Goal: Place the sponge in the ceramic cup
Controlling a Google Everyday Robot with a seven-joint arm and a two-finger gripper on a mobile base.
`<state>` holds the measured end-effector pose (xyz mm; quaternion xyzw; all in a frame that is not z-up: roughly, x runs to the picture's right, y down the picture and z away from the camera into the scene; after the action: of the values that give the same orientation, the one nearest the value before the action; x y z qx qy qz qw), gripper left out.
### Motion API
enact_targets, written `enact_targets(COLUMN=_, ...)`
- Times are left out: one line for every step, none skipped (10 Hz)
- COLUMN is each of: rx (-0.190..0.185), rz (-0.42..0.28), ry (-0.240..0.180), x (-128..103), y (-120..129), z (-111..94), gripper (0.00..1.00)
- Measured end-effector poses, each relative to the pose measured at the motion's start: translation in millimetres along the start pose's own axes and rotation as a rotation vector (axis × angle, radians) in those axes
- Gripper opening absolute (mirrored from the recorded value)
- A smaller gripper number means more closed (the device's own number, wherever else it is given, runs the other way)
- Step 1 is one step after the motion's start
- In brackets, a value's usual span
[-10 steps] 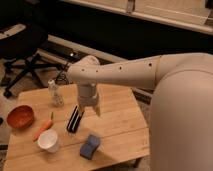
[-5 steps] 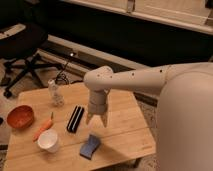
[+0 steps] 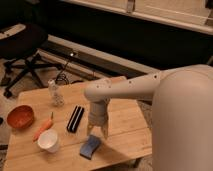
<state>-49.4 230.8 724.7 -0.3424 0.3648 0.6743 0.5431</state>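
Gripper (image 3: 97,131) over sponge (image 3: 90,146), fingers apart, nothing held.

The gripper points down, its tips just above the far end of the sponge; whether they touch it I cannot tell. The sponge lies flat near the table's (image 3: 125,125) front edge, with the ceramic cup (image 3: 48,141) upright to its left, apart from it, by the front-left corner. Bare wood runs from the gripper to the right edge. Count, one each: sponge, cup, orange bowl (image 3: 20,116) at the left edge, carrot (image 3: 43,129), black ribbed bar (image 3: 75,118), clear bottle (image 3: 56,93) towards the back.
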Motion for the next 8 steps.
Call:
enact_targets(rx=-0.005, rz=0.005, ry=0.012, x=7.6, y=5.5, z=9.3, gripper=0.65)
enact_targets(rx=-0.019, rz=0.014, ry=0.021, x=13.3, y=11.7, z=18.5, gripper=0.65)
enact_targets(rx=-0.031, rz=0.025, ry=0.023, x=15.6, y=16.3, z=24.9, gripper=0.65)
enact_targets(rx=-0.044, rz=0.034, ry=0.019, x=15.2, y=21.7, z=29.4, gripper=0.65)
enact_targets(rx=-0.058, rz=0.051, ry=0.010, x=12.5, y=26.2, z=34.2, gripper=0.65)
enact_targets(rx=-0.068, rz=0.067, ry=-0.001, x=9.2, y=28.4, z=37.6, gripper=0.65)
enact_targets(rx=-0.069, rz=0.079, ry=-0.010, x=6.5, y=28.4, z=40.2, gripper=0.65)
enact_targets(rx=-0.065, rz=0.099, ry=-0.021, x=3.6, y=26.8, z=43.1, gripper=0.65)
